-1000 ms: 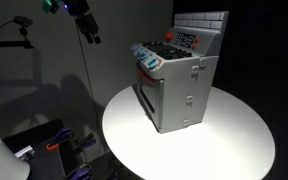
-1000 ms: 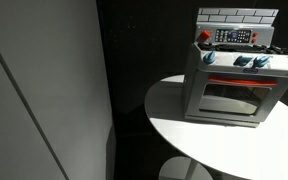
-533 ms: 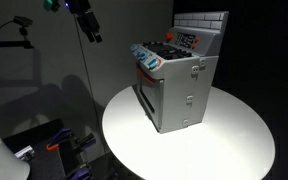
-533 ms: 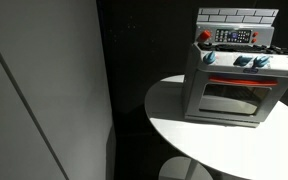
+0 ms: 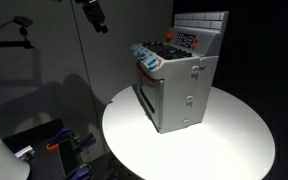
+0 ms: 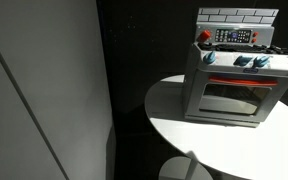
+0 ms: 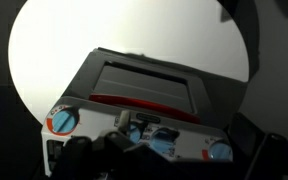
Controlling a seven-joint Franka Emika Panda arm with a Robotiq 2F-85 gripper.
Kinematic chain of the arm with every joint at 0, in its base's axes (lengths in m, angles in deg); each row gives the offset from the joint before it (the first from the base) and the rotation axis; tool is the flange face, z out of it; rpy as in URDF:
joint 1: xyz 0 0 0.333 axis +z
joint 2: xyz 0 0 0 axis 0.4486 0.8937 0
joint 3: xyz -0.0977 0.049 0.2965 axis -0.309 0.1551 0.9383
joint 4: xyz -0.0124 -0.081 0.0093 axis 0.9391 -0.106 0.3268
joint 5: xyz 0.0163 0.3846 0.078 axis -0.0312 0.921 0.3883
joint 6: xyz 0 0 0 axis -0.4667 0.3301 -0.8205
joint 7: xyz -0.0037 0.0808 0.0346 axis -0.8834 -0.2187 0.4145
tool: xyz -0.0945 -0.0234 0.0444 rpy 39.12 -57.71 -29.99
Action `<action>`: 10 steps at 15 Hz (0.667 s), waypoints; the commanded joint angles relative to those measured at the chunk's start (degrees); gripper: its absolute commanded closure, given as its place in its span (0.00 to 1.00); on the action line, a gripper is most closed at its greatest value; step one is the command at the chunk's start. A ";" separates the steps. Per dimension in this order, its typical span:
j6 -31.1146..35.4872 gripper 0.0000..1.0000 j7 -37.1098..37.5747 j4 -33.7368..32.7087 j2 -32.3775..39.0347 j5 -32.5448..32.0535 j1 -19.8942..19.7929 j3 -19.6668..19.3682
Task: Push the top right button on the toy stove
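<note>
The toy stove stands on a round white table. It is grey, with a dark door window, blue knobs along the front, a white brick back panel and a small black control strip between red knobs. It shows in both exterior views. My gripper hangs high in the air, well away from the stove and touching nothing. In the wrist view the stove lies below, door side up, and my gripper shows as dark fingers far apart at the bottom edge. It looks open and empty.
The table's edge drops into dark floor on some sides. A camera on a stand sits at the upper left. Cluttered gear lies low beside the table. A tall grey panel fills one side.
In an exterior view my gripper has moved up and a little toward the stove's side. The stove and table have not moved.
</note>
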 commanded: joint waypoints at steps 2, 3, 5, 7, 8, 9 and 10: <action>1.91 0.00 3.33 -3.14 1.31 -1.06 -2.90 -1.12; 2.33 0.00 4.08 -3.51 1.51 -1.26 -3.74 -1.18; 3.47 0.00 5.68 -3.81 1.74 -1.75 -5.46 -1.11; 4.83 0.00 7.76 -3.71 1.91 -2.89 -7.28 -0.78; 5.39 0.00 8.79 -3.68 2.02 -3.43 -8.09 -0.67; 5.93 0.00 9.88 -3.61 2.17 -4.05 -8.87 -0.60; 6.59 0.00 10.94 -3.54 2.35 -4.78 -9.67 -0.56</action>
